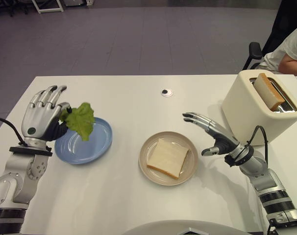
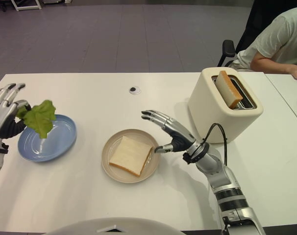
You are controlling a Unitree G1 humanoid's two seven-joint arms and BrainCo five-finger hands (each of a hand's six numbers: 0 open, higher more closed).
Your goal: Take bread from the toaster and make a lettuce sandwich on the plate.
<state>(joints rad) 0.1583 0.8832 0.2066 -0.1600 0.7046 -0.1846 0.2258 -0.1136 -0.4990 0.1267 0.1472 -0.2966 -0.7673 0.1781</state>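
Lettuce leaf (image 1: 80, 120): pinched at its stem end in my left hand (image 1: 38, 117), thumb against the lower fingers and the upper fingers spread upright. The leaf hangs clear above the blue plate (image 1: 97, 149), near its left rim, touching nothing else.

Bread slice (image 1: 167, 157): lies flat on the tan plate (image 1: 141, 157) at mid-worktop, slightly skewed, top face bare. A second slice (image 1: 267, 90) stands in the toaster (image 1: 244, 110) at the right rear, well apart from the plate.

Right hand (image 1: 221, 142): empty, fingers extended and loosely spread. It hovers just right of the tan plate, between plate and toaster.

Assessment: the step in hand is carrying the leaf across to the bare slice. The first slice is placed; lettuce and top slice remain, so I judge the task roughly a third done.

Recommendations:
- Keep the pinch firm; the hold is on one edge only and the leaf will swing.
- Travel level to the right, with the leaf high enough to clear both plate rims.
- Centre it over the slice, lower until it drapes, then release.
- Hold my right hand where it is or draw it back, out of the approach path.

Risk: the leaf may cling to my fingers or land off-centre and overhang onto the worktop (image 1: 114, 196).
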